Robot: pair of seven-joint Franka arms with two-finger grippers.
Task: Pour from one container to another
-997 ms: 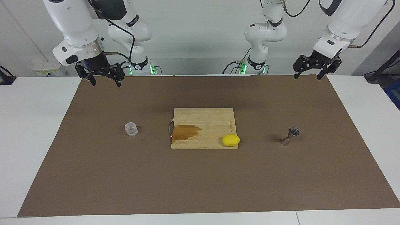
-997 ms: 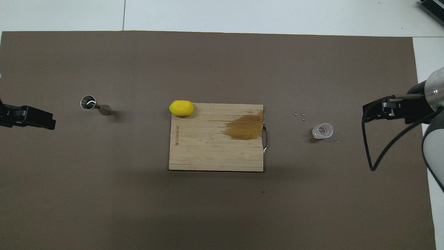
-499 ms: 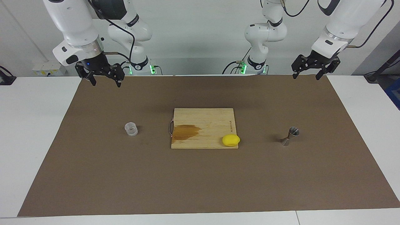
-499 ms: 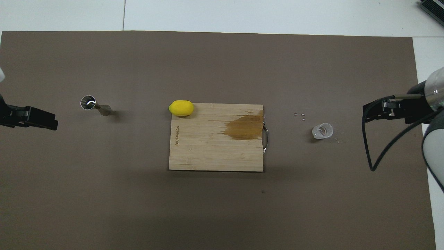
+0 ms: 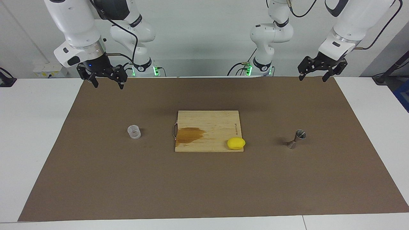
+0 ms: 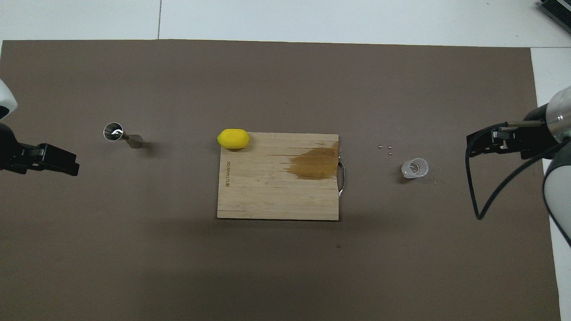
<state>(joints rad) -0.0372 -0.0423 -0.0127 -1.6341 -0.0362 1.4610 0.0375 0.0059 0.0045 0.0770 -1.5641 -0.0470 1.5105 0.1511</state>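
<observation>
While both claws gape, clear cup [image 5: 134,132] and silvery hourglass jigger [image 5: 296,139] stand upright.

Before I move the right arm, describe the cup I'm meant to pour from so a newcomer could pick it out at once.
Start at the wooden cutting board in the middle of the brown mat. Go from its metal-handle edge toward the right arm's end of the table, where a small clear cup stands alone on the mat. It is short, round and see-through, unlike the silvery hourglass jigger toward the left arm's end.
</observation>
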